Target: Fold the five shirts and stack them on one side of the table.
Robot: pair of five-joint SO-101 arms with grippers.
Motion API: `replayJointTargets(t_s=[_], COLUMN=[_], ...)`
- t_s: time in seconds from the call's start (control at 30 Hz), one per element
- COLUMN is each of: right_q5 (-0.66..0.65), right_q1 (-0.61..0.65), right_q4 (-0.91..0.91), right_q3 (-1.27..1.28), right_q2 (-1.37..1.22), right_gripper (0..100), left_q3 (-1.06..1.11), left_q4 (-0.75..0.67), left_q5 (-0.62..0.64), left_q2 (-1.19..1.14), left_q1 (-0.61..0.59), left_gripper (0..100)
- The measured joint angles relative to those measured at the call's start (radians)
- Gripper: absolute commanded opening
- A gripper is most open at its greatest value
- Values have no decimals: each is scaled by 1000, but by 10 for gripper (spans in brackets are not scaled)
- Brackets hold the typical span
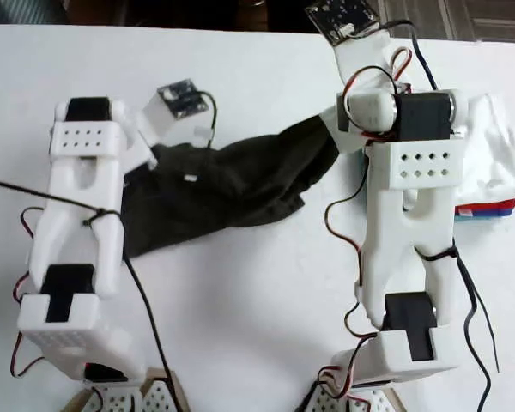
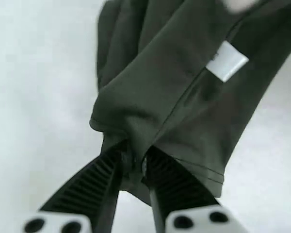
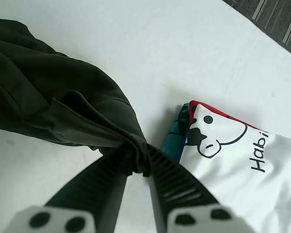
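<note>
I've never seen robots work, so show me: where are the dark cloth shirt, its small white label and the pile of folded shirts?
dark cloth shirt (image 1: 232, 184): high view, its middle.
small white label (image 2: 226, 60): left wrist view, its centre.
pile of folded shirts (image 3: 233, 170): right wrist view, white top shirt.

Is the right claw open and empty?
No, the right claw is shut on a bunched fold of the dark shirt.

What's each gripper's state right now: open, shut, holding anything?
Left gripper: shut on the dark shirt.
Right gripper: shut on the same dark shirt, at its other end.
</note>
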State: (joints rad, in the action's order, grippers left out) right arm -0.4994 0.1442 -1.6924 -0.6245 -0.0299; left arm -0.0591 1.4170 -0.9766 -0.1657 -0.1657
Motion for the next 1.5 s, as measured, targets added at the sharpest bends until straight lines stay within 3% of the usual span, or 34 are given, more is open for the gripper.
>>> replayJointTargets(t_s=[0.3,0.57,0.7,1.5], right_q5=[0,0,0,0], right_q1=[0,0,0,0], right_q4=[0,0,0,0], right_q3=[0,0,0,0], right_q2=[0,0,0,0], right_gripper=[19,19,19,19], left_q3=[146,147,149,120], left_q4=[-140,-143,-143,-126], left_q5=[0,0,0,29], left_q2=[-23,-29,-29,-29], left_q1=[-17,-18,-20,21], left_gripper=[54,59,120,72])
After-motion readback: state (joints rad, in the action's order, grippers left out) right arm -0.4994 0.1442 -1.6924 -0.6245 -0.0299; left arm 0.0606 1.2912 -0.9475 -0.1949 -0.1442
